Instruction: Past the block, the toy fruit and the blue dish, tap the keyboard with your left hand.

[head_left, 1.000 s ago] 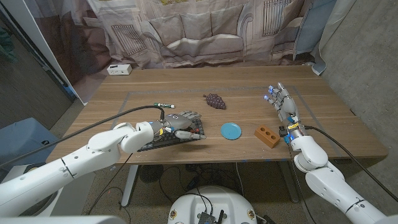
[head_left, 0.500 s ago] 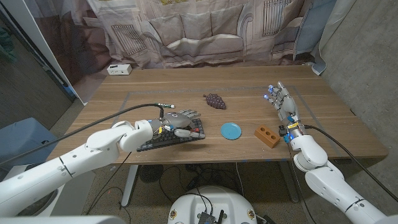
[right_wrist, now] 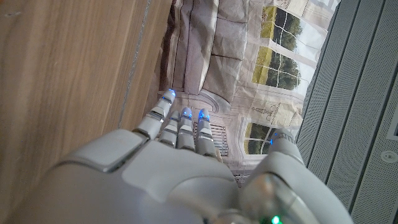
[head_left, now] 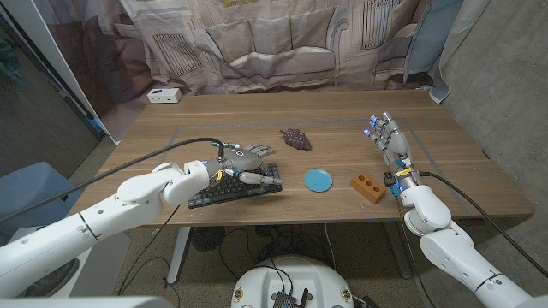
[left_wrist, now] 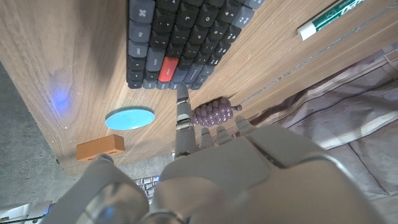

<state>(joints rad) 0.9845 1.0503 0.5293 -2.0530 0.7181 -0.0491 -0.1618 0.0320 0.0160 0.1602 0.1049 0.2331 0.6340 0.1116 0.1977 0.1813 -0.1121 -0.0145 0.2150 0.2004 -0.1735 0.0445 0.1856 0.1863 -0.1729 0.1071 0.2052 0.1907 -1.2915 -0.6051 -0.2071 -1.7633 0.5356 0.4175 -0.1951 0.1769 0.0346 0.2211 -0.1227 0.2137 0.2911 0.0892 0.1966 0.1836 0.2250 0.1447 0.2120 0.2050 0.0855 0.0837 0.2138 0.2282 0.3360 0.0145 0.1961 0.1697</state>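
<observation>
Since a second ago the left hand [head_left: 246, 159] has risen off the keyboard [head_left: 235, 190] and hovers above its far edge, fingers spread and holding nothing. The keyboard lies at the table's [head_left: 462, 171] near left, left of the blue dish [head_left: 318, 180], with the orange block [head_left: 367, 186] further right and the toy grapes [head_left: 295, 138] beyond. The right hand [head_left: 390, 141] remains raised, fingers apart, empty. A marker's [left_wrist: 328, 18] print is too blurred to read.
</observation>
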